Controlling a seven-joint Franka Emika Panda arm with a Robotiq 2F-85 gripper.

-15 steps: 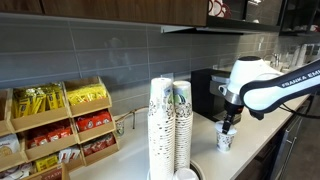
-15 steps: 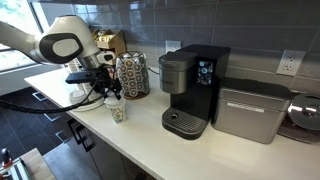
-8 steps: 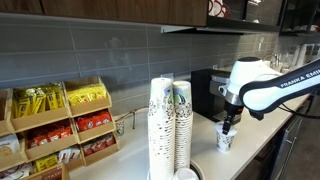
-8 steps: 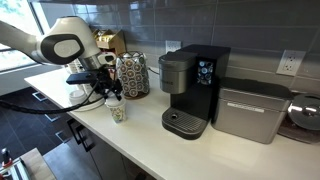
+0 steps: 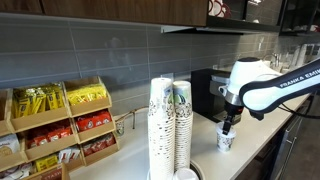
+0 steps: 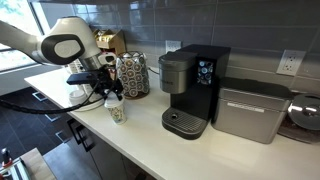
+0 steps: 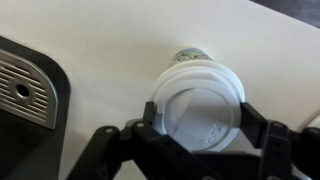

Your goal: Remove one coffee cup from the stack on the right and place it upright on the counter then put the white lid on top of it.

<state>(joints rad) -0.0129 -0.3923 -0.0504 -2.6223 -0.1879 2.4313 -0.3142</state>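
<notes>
Right now your gripper (image 7: 197,118) sits straight over the coffee cup (image 6: 116,111). Its fingers (image 7: 150,112) are spread wider than the white lid (image 7: 198,100) and no longer pressed against its rim, so you have let go of the lid. In the wrist view the lid lies flat across the cup's mouth, with a sliver of green print showing beyond it. The cup stands upright on the counter (image 6: 140,125), close to its front edge and near the black coffee machine (image 6: 190,90), whose metal drip tray (image 7: 25,85) shows at the side of the wrist view. The stack (image 5: 183,125), with its green mark near the top, stands further along the counter beside a like column of cups (image 5: 160,125), well apart from the single cup. Your arm (image 5: 275,88) carries dark lettering that reads "FRANKA EMI" before the frame cuts it off. The print on the cups and on the yellow and red snack packets (image 5: 60,110) is too small to read.
</notes>
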